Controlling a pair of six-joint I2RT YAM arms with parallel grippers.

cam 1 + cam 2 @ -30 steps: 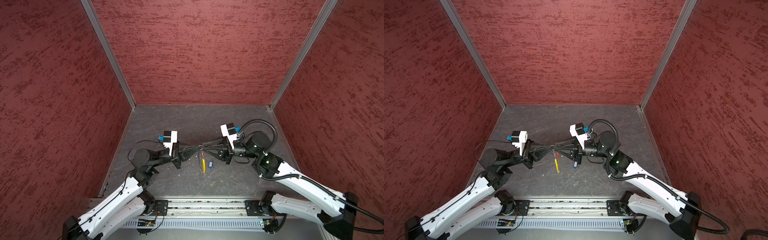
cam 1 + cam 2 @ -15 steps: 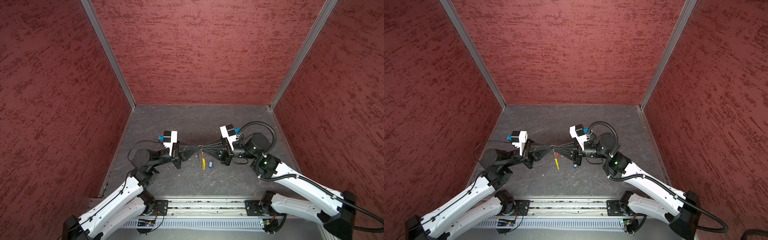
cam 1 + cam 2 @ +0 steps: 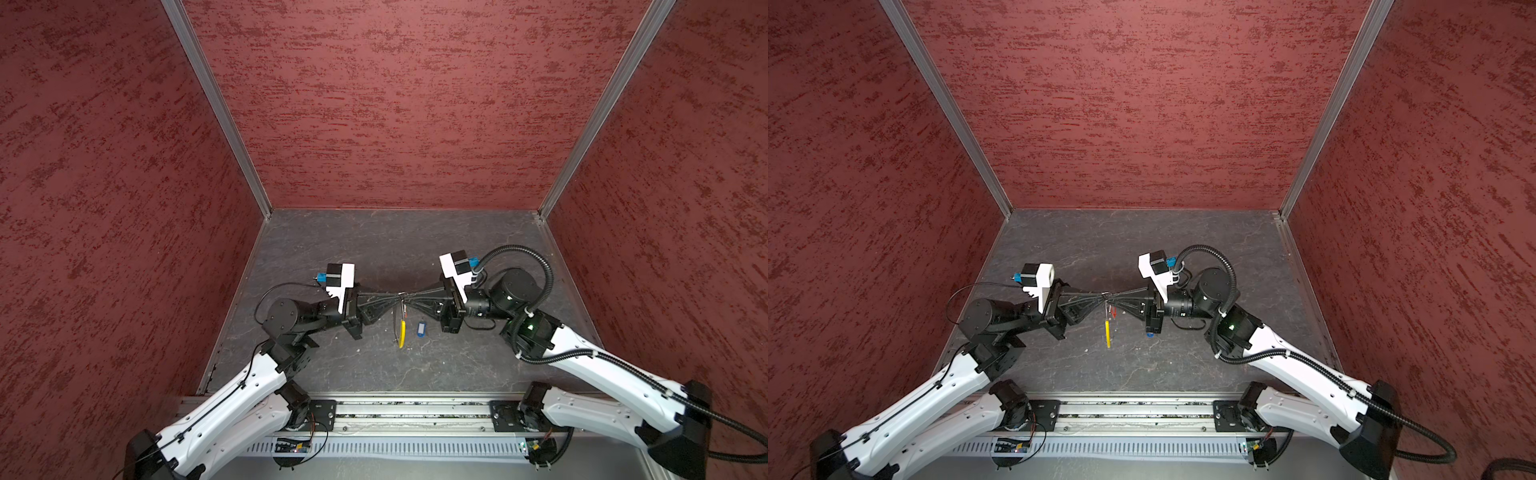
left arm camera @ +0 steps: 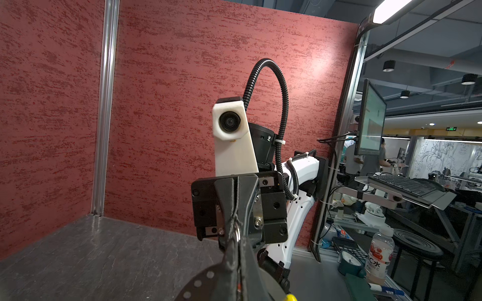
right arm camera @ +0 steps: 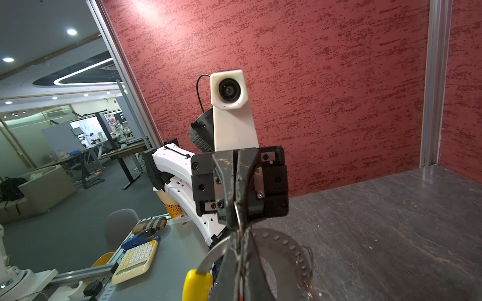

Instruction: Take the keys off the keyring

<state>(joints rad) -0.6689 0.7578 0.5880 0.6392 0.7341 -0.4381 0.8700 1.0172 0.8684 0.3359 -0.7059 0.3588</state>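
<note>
Along the table's front edge: a metal rail (image 3: 415,409), carrying both arm bases. Farther in, short of the table's middle: the blue key tag (image 3: 421,329). Lies flat on the table (image 3: 374,241), white window up, touching nothing else.

Just left of it: the keyring (image 3: 401,334). Hangs by its thin wire from the meeting fingertips, yellow segment lowest; cannot tell whether that low end reaches the table. Close under the fingertips: the red key tag (image 3: 1113,312), dangling beside the wire, too small for detail.

Over the table's middle: the left gripper (image 3: 395,296) and the right gripper (image 3: 408,296), both level, tip to tip in both top views. Right gripper: fingers pressed together, pinching the keyring's wire. Left gripper, seen head-on in the right wrist view: fingers close, a dark slit between them, one of the keyring's small rings at the tips; cannot tell whether clamping or only touching.

Beyond, along the table's far edge and sides: red textured walls (image 3: 395,104), with aluminium posts (image 3: 216,104) at the two far corners.
</note>
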